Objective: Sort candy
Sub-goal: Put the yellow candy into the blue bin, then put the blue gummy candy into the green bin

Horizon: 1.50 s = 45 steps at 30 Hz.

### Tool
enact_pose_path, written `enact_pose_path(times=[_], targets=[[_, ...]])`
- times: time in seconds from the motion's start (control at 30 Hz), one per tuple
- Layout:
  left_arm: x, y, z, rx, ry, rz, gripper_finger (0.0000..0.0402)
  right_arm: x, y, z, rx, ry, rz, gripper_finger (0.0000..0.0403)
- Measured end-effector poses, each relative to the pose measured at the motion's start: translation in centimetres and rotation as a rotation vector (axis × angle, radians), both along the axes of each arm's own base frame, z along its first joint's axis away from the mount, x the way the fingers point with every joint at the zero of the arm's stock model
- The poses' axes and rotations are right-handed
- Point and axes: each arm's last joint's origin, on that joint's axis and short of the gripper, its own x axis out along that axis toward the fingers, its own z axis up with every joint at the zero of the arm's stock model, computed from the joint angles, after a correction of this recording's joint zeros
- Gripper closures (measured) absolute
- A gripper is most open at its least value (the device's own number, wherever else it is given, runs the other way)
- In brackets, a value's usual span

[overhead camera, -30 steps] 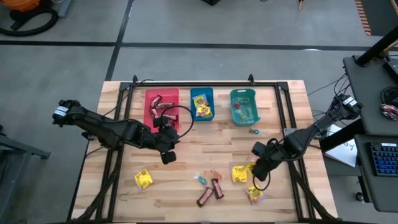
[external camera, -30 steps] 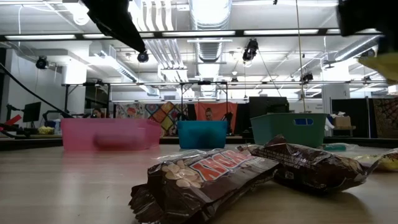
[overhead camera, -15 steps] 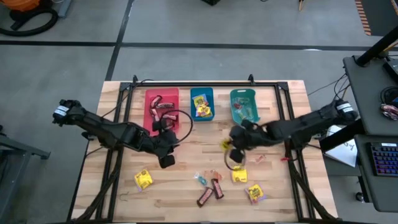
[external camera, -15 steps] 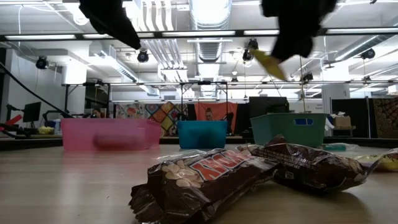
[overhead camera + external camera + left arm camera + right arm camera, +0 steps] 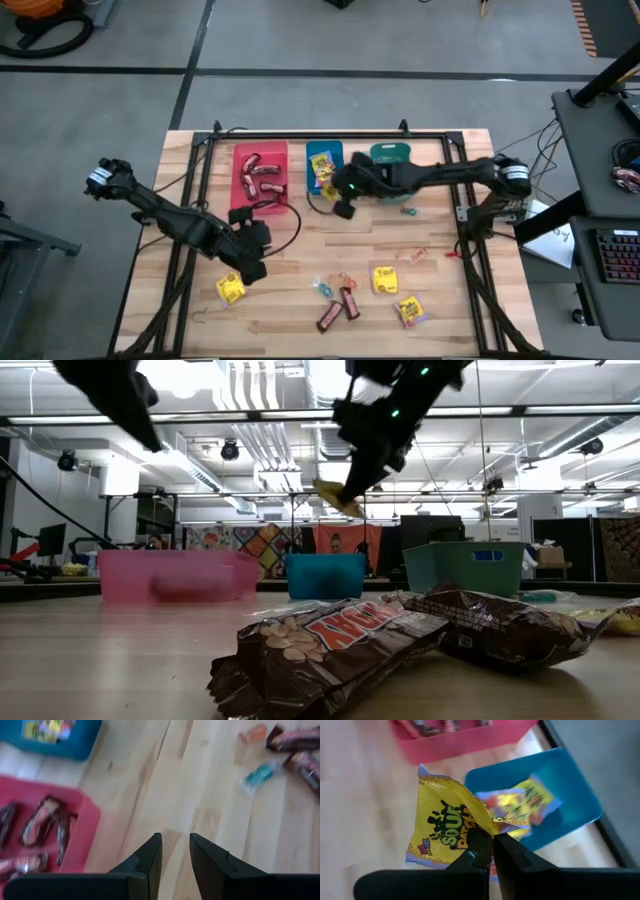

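**Yellow packet carried to the blue bin**

The right gripper (image 5: 490, 851) pinches a bright yellow square candy packet (image 5: 442, 827) beside the blue plastic bin (image 5: 570, 785). Next move, likely: centre over the bin, then release. The left gripper (image 5: 175, 852), fingers slightly apart and empty, hovers near another yellow packet (image 5: 230, 290).
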Motion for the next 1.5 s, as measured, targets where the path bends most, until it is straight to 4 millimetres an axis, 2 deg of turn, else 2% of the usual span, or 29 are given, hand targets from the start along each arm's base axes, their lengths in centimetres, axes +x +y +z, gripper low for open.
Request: enact_pose_path(times=[0.2,0.4,0.6,0.7,1.03,1.2,1.37,1.5], targets=[[-1.2,-0.6,-0.4,-0.04,0.065,0.044,0.0318,1.9,-5.0,-0.9,-0.053,0.014,-0.062,0.0394],[-1.7,-1.5,-0.4,-0.059,0.065,0.047,0.0318,2.7,-9.8,-2.2,-0.038,-0.022,-0.197,0.0394],[-2.1,-2.0,-0.4,-0.082,0.058,0.06,0.0318,2.9,-13.0,-3.6,0.001,-0.028,-0.31,0.0391],[-2.1,-2.1,-0.4,-0.089,0.056,0.067,0.0318,3.0,-13.4,-4.1,0.0,-0.017,-0.31,0.0381],[-2.2,-2.1,-0.4,-0.095,0.056,0.08,0.0318,3.0,-13.5,-4.1,-0.005,-0.025,-0.309,0.0315],[-2.3,-2.2,-0.4,-0.119,0.057,0.1,0.0318,3.0,-13.5,-4.1,-0.009,-0.022,-0.305,0.0304],[-2.4,-2.5,-0.5,-0.193,0.085,0.126,0.0318,2.7,-13.3,-3.2,-0.018,-0.025,-0.277,0.0303],[-2.7,-2.9,-0.5,-0.253,0.101,0.16,0.0318,2.3,-12.2,-1.7,-0.03,-0.023,-0.235,0.0303]])
